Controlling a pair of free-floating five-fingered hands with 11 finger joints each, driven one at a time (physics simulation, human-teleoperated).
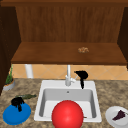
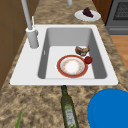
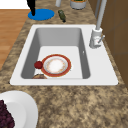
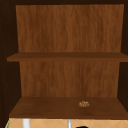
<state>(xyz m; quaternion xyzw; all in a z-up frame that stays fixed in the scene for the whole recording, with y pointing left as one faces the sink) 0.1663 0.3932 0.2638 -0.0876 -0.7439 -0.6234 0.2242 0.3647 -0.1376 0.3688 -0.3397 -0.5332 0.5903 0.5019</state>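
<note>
I've got my left hand (image 1: 17,102) hanging curled and empty just over the blue plate (image 1: 16,114) on the counter, right hand (image 1: 82,75) fingers drooping loose beside the faucet (image 1: 68,75).

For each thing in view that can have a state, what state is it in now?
Left hand: fingers curled, over the blue plate.
Right hand: beside the faucet, fingers hanging down.
Red-rimmed plate: flat in the sink.
Green bottle: lying on the counter.
White plate: carries a dark piece.
</note>
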